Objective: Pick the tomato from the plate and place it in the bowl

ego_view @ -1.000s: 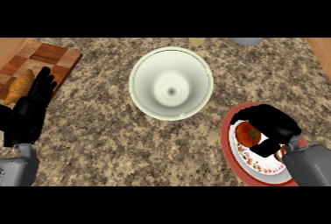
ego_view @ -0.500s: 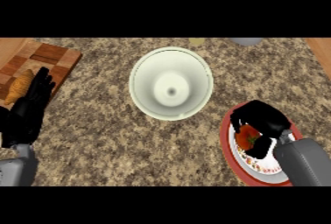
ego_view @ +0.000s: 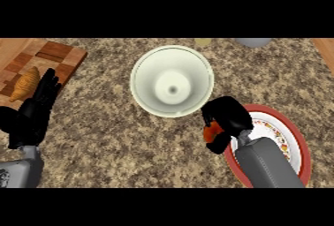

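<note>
Speckled granite tabletop [ego_view: 117, 145], wooden cutting board [ego_view: 46, 57] at far left corner with croissant [ego_view: 26, 83] on it. Cream bowl [ego_view: 172, 81] at centre. Red-rimmed plate [ego_view: 287, 132] at right. Right robot hand [ego_view: 225, 117] curled round tomato [ego_view: 212, 131], tomato off plate's left rim, between plate and bowl, just short of bowl. Left robot hand [ego_view: 36, 112] resting at left, fingers straight. Tomato likely light, smooth, round, soft-skinned: could slip or bruise; best held across widest part, thumb opposite fingers.
</note>
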Available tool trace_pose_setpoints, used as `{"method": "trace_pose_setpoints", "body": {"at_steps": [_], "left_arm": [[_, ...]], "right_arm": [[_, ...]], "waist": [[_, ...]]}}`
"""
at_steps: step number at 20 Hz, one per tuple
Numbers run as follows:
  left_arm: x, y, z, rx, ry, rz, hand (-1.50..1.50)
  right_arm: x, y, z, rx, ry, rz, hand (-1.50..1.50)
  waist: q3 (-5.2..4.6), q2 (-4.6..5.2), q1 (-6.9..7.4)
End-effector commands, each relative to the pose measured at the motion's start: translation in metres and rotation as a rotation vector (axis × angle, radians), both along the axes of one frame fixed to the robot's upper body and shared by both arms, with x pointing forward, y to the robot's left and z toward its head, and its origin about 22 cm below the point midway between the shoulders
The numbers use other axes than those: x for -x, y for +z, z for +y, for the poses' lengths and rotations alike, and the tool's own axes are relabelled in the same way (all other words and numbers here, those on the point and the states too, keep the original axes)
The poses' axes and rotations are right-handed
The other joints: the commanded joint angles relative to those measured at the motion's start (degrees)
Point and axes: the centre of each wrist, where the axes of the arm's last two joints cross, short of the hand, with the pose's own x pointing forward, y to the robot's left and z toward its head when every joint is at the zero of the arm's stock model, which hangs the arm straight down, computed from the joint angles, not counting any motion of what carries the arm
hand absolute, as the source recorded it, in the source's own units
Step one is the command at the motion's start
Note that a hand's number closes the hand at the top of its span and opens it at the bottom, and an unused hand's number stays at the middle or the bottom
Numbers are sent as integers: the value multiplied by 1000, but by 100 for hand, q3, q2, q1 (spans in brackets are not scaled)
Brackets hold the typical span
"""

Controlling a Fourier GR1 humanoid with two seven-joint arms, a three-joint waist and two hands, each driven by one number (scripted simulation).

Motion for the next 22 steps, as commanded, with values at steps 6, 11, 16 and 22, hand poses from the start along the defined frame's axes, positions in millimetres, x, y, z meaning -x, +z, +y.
{"method": "trace_pose_setpoints", "body": {"at_steps": [6, 11, 16, 22], "left_arm": [[-13, 8, -20, 6, -86, -16, 0], [-12, -1, -17, -4, -72, 13, 0], [-17, -5, -28, 0, -79, -6, 0], [-16, -6, -14, 0, -27, 1, 0]], "right_arm": [[12, 45, 112, 60, -265, -159, 150], [24, 117, 148, -78, -421, -441, 150], [37, 158, 180, -205, -537, -512, 150], [19, 190, 197, -244, -625, -539, 150]], "waist": [[-3, 0, 450], [-8, -58, 411], [-9, 1, 390], [-4, 18, 220]]}}
